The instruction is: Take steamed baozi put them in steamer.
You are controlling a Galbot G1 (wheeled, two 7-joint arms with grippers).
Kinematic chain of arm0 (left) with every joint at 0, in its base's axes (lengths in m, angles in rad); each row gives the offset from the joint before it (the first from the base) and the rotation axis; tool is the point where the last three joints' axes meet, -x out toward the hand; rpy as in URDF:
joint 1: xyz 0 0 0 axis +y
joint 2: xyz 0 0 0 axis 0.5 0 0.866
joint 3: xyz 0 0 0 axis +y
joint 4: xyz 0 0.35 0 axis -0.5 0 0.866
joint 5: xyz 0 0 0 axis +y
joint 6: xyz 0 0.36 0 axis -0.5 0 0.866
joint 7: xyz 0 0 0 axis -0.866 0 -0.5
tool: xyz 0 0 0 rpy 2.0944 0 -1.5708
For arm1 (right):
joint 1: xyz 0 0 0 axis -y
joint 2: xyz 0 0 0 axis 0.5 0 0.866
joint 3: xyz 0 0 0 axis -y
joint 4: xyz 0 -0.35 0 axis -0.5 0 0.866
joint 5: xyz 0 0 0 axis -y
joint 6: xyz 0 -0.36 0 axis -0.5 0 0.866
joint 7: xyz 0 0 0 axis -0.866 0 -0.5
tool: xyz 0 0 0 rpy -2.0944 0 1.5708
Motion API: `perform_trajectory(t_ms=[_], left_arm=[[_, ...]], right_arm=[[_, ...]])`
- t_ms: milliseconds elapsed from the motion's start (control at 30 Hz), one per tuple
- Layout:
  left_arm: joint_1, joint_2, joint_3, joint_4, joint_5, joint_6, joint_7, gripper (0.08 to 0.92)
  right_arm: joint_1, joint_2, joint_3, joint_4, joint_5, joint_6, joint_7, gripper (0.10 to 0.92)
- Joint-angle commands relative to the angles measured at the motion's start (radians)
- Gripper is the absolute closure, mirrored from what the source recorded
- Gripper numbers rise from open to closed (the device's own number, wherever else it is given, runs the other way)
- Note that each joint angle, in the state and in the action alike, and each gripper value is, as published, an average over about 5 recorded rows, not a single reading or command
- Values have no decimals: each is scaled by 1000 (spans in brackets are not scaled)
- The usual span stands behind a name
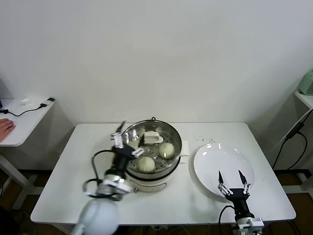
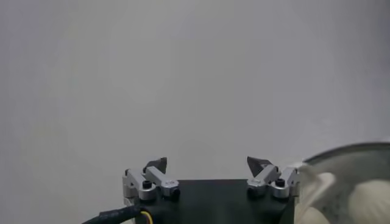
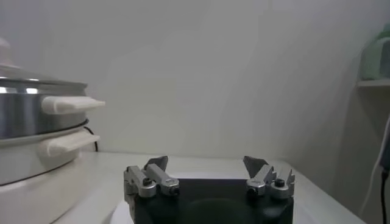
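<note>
The steamer [image 1: 172, 138], a shiny steel pot on a white base, stands mid-table. Three steamed baozi lie on its perforated tray, one at the front [image 1: 145, 164], one to the right and one to the left. A further whitish lump [image 1: 152, 137] sits at the back; I cannot tell what it is. My left gripper [image 1: 130, 138] hovers over the pot's left rim, open and empty. In the left wrist view the gripper [image 2: 208, 164] holds nothing, with the steamer rim [image 2: 359, 149] and a baozi [image 2: 372, 195] beside it. My right gripper [image 1: 233, 182] stands open over the plate's near edge, and the right wrist view shows it [image 3: 207, 163] empty.
A bare white plate [image 1: 215, 159] lies right of the steamer [image 3: 24, 122], whose white handles [image 3: 70, 105] point toward it. A side table [image 1: 22, 120] with a cable and a person's hand [image 1: 5, 129] is at the left. A shelf [image 1: 305, 95] and hanging cables are at the right.
</note>
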Motion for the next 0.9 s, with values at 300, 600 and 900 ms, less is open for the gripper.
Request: perform_trajectory(t_ms=[300,600,900], left_arm=[[220,73,-341,312,-903,-409,-143,177],[235,77,-318,405,-864,-477,-111,177],[259,73,-303,373,-823,-502,-73,177]], right_arm=[[33,-13,-3,-41,72,-12,2,203],[33,-17,-3,-49,78,-15,1,203],[32,-14,-11,-51,77,-11,-3,203]])
